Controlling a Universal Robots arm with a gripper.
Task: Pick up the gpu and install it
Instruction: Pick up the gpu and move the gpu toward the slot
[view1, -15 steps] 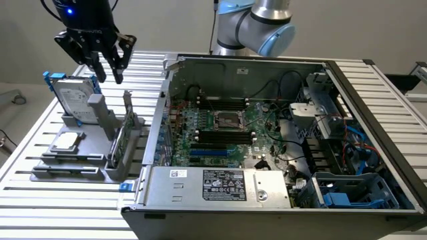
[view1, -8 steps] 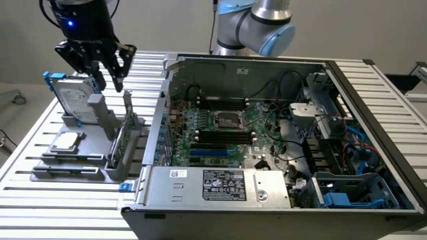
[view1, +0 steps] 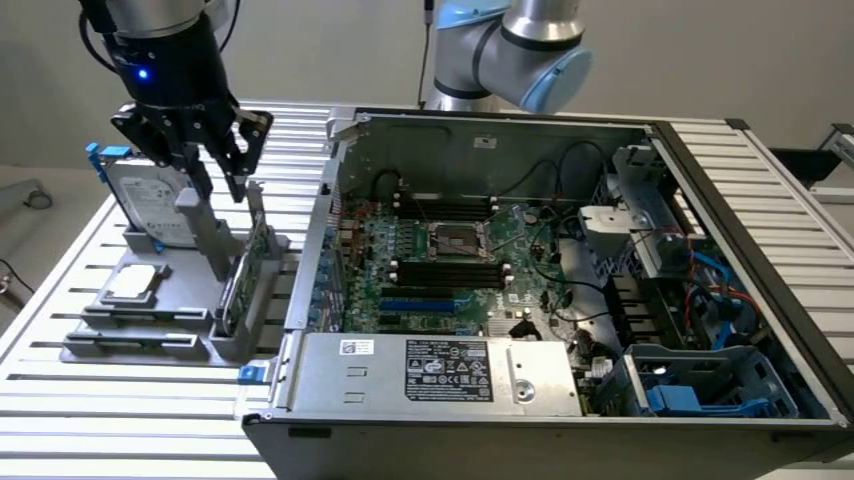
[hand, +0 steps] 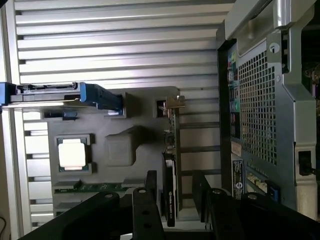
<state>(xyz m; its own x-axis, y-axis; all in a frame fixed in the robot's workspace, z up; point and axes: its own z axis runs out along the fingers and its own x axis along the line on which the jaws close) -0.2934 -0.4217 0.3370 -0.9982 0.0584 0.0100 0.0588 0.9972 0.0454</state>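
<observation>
Claw (view1: 224, 185) wide above edge-standing gpu (hand: 170, 192)

Slatted metal table (view1: 107, 420) carries grey parts stand (view1: 134, 345) beside open computer case (view1: 318, 240).

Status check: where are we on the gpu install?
Done: nothing yet; the gpu stands on edge in the grey fixture, outside the computer case. In hand: the open end effector hangs above the card's top edge, not touching. Left: grasping, lifting and seating it in the case.
</observation>
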